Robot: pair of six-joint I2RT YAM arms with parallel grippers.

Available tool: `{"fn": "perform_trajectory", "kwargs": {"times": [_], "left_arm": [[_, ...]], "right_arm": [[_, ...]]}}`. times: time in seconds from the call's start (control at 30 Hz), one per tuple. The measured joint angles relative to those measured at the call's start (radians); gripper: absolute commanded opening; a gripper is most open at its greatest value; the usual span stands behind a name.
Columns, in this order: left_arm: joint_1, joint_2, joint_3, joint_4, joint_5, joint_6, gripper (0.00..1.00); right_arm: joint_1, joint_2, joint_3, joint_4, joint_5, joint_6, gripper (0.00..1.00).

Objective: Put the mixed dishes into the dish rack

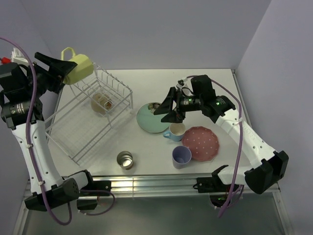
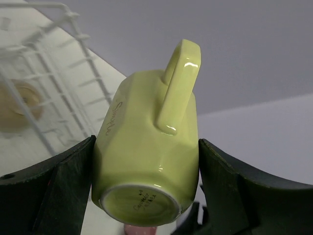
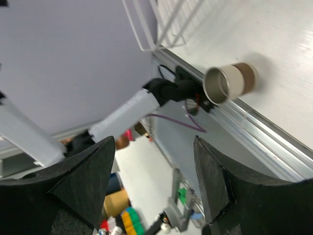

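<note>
My left pincer (image 1: 68, 73) is clamped on the yellow mug (image 2: 146, 156), one pad on each side of its body. It holds the mug in the air above the far left corner of the dish rack (image 1: 78, 132). To do this well, I judge I should lower slowly and turn the mouth downward. I should pick a spot clear of the cream bowl (image 1: 101, 103) among the raised tier's wires, and keep the handle from snagging them. My right pincer (image 1: 171, 111) hangs partly open and empty near the mint-green flower plate (image 1: 149, 121). Only the overhead view places the mug relative to the rack. Only the left wrist view shows its base facing my wrist, handle up.
</note>
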Motion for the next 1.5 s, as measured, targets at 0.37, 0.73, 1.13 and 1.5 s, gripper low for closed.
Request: {"fn": "perform_trajectory", "kwargs": {"times": [0.37, 0.73, 1.13, 1.5], "left_arm": [[0.068, 0.042, 0.082, -0.354, -0.44, 0.067, 0.0], [0.07, 0.053, 0.0, -0.532, -0.602, 0.101, 0.0], [0.071, 0.19, -0.308, -0.399, -0.525, 0.1, 0.0], [0.054, 0.46, -0.124, -0.299, -0.548, 0.129, 0.0]], "right_arm": [[-0.003, -0.012, 0.042, -0.155, 0.01, -0.21, 0.72], [0.001, -0.033, 0.047, -0.185, 0.032, -0.255, 0.72], [-0.061, -0.033, 0.047, -0.238, 0.055, -0.285, 0.72], [-0.171, -0.011, 0.048, -0.306, 0.061, -0.308, 0.71]]}}
